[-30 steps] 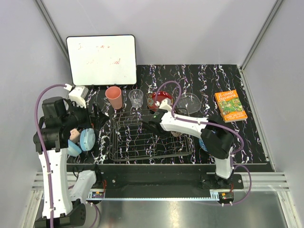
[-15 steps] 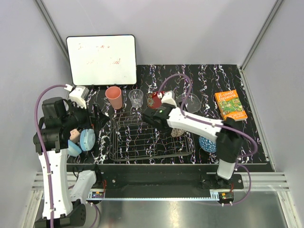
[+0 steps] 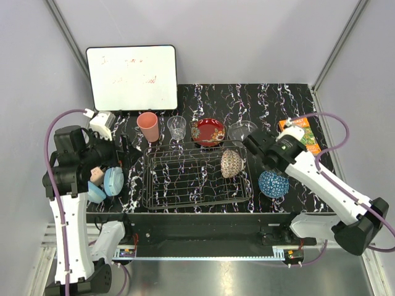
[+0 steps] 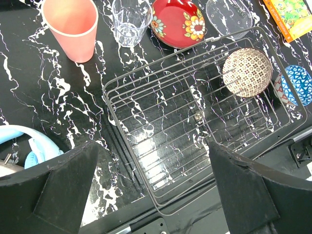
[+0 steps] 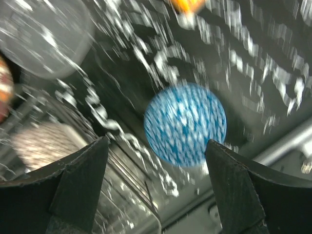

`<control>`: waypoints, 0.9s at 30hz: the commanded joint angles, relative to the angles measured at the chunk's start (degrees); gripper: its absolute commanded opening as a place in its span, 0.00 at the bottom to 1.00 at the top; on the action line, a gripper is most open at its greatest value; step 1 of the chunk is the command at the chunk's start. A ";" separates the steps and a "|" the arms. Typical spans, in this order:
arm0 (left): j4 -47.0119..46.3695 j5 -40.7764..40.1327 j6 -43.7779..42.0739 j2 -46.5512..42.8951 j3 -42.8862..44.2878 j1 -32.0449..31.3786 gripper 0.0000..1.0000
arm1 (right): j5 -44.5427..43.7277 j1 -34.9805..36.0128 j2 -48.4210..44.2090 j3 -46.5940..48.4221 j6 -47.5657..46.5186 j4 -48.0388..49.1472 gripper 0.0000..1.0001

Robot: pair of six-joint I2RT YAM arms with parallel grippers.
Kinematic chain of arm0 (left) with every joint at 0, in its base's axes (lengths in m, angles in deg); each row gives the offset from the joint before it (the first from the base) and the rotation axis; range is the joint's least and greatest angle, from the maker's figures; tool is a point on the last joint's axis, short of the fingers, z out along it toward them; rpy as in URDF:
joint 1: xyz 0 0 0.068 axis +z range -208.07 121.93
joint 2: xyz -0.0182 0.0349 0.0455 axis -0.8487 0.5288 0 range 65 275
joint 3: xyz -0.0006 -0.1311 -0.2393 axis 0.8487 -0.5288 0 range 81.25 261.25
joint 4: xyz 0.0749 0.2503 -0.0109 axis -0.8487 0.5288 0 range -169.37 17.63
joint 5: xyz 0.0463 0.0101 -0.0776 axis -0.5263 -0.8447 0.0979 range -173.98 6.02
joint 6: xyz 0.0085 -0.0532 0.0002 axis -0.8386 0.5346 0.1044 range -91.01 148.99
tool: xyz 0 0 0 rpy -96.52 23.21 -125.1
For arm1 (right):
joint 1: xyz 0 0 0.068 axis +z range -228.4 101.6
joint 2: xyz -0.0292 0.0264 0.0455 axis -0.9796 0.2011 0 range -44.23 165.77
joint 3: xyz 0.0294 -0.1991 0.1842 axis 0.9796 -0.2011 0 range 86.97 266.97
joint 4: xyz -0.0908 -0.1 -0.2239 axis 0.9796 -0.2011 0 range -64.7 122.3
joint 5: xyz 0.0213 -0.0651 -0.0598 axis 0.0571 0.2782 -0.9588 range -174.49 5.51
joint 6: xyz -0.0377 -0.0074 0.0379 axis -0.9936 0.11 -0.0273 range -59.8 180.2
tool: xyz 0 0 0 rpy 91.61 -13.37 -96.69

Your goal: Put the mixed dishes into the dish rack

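While the left pincer (image 4: 152,146) and right pincer (image 5: 157,141) gape empty, a beige speckled bowl (image 3: 231,163) leans in the dish rack (image 3: 184,182).

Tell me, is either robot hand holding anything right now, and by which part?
Nothing is held. Both the left hand and the right hand are open and empty; the right one hovers above the blue patterned bowl.
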 commanded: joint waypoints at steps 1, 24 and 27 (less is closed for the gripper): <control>-1.07 1.82 0.19 1.02 2.78 0.07 0.99 | 10.98 -0.43 -4.33 -7.49 12.85 -13.21 0.86; -0.98 2.69 -0.51 0.24 2.08 0.07 0.99 | 9.60 -12.11 6.98 -14.97 8.30 8.05 0.75; -0.90 2.61 -0.69 0.23 1.46 0.07 0.99 | 10.12 -13.08 8.74 -15.32 6.54 11.31 0.73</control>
